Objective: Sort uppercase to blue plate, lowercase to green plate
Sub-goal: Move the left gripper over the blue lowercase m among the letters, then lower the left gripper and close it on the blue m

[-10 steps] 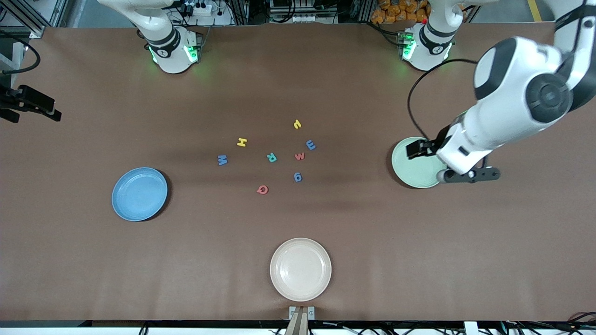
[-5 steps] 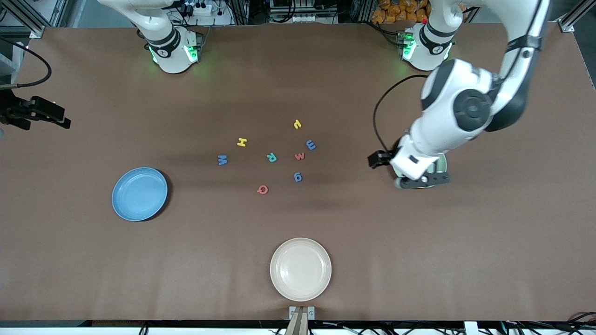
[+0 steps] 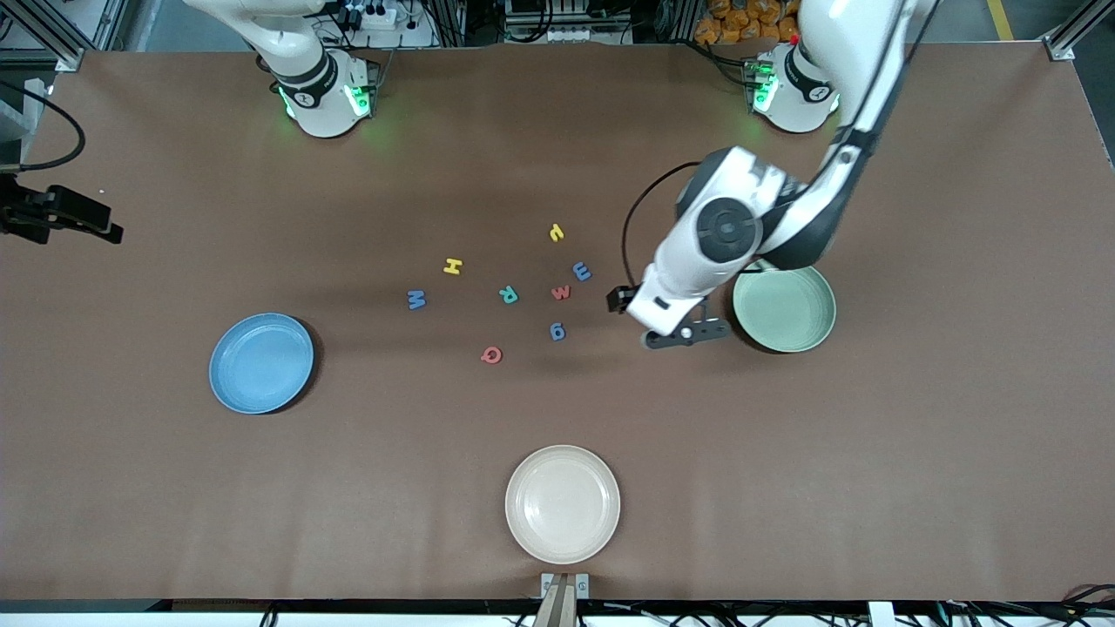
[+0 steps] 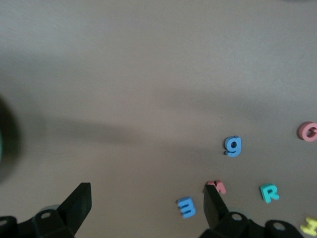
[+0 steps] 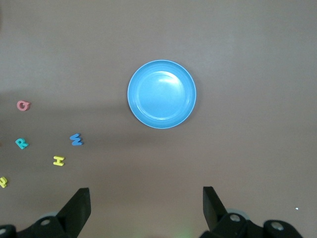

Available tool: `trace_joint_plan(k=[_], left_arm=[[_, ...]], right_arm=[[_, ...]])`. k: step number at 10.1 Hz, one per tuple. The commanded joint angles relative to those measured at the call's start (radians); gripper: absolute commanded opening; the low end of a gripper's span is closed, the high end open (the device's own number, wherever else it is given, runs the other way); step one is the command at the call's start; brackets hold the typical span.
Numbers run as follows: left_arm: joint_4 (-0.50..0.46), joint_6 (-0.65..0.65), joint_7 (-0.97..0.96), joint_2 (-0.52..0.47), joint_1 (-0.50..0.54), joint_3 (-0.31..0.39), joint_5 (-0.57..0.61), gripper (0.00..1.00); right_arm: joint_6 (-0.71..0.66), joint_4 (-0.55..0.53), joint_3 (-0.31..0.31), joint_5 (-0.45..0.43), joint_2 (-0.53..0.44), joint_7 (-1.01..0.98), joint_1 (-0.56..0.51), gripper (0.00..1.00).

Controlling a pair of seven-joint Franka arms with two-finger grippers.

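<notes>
All eight letters are lying loose on the brown table (image 3: 915, 453), none on a plate. The blue e (image 3: 557, 331) and red w (image 3: 561, 293) are sitting closest to the left gripper (image 3: 672, 324), toward the right arm's end from it, with the blue g (image 3: 582, 272) beside the w and the yellow r (image 3: 556, 232) farther from the front camera. The teal R (image 3: 508, 295), red Q (image 3: 491, 353), yellow H (image 3: 452, 266) and blue M (image 3: 416, 300) are spreading away toward the blue plate (image 3: 260, 362).

The left gripper is hovering over bare table between the letters and the green plate (image 3: 784, 306), its jaws standing wide apart with nothing between them. In the left wrist view the g (image 4: 233, 146) is lying ahead of the fingers (image 4: 214, 206).

The right gripper (image 5: 145, 210) is hanging high off to the side of the blue plate (image 5: 161, 94), at the right arm's end, jaws spread wide and gripping nothing.

A cream plate (image 3: 562, 503) is resting nearest the front camera.
</notes>
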Motion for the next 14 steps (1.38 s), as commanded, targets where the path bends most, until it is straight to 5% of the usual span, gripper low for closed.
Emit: trace_joint_plan(k=[1,5,11,14], left_arm=[[0.028,0.064,-0.104,0.075,-0.105,0.045,-0.001,1.0],[0.058,0.086,-0.288,0.178,-0.292,0.114,0.077,1.0],[0.037,0.08,-0.342,0.227,-0.353,0.101,0.132,1.0],[-0.003,0.057,-0.223,0.207,-0.344,0.087,0.129,1.0]], right_arm=[[0.004,-0.004,0.013,0.016,0.001,-0.008,-0.058,1.0],[-0.029,-0.021,0.013,0.016,-0.005,-0.008,-0.073,1.0],[-0.016,-0.032,0.013,0.017,0.007,-0.008,-0.073,1.0],[-0.016,-0.032,0.014,0.017,0.012,-0.008,-0.073,1.0]])
